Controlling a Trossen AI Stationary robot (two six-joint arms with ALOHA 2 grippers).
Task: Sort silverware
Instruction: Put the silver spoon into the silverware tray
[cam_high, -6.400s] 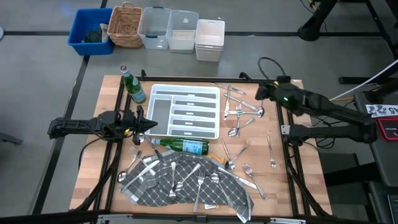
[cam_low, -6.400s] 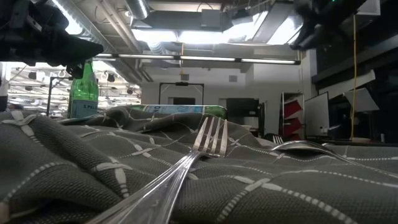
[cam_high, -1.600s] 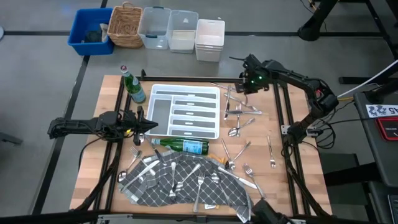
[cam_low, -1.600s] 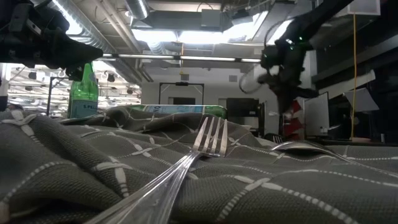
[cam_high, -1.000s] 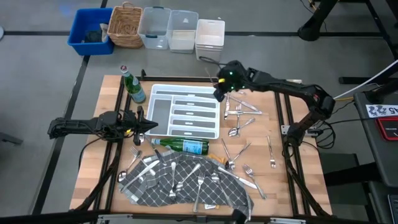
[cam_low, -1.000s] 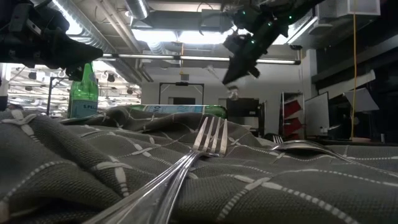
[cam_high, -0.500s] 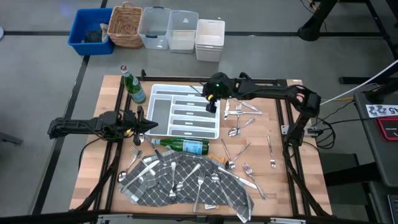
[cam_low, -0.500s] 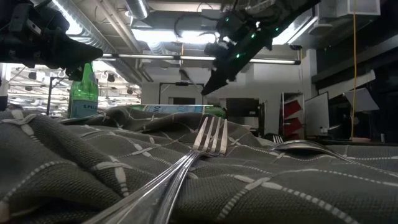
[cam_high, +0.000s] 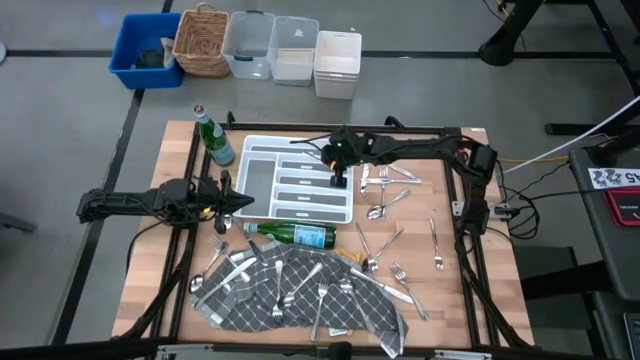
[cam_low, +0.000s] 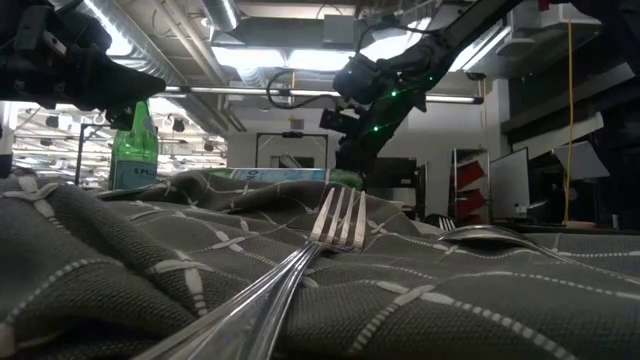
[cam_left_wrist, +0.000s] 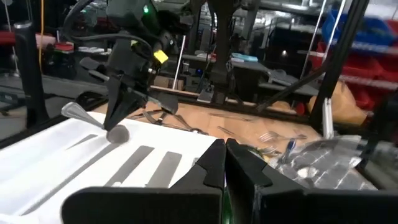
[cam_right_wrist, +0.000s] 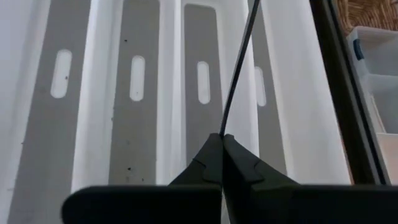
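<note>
White plastic tray (cam_high: 290, 185) at the upper middle of the high view looks empty in every slot, so the sorting seems barely begun; nearly all the silverware (cam_high: 385, 195) lies loose on the table (cam_high: 450, 290) to the tray's right and on the grey cloth (cam_high: 300, 295) at the lower middle. Right tool (cam_high: 339, 178) hangs over the tray's right end, fingers pinched tight on one slim piece (cam_right_wrist: 239, 62) whose type I cannot tell. Left tool (cam_high: 240, 199) waits closed and empty beside the tray's left edge
</note>
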